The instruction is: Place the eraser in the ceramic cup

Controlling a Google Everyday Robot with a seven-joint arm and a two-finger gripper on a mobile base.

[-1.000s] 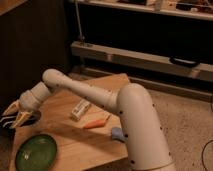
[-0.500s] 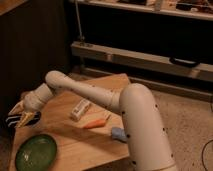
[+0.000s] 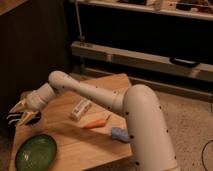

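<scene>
one gripper [image 3: 22,112] at table's [image 3: 65,145] left edge, above a dark object.

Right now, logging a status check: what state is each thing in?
gripper: at the table's left edge, above a dark object.
green bowl: upright, nothing seen inside.
white labelled tube: lying flat mid-table.
carrot: lying flat beside the tube.
pale blue sponge: lying near the table's front edge.
</scene>
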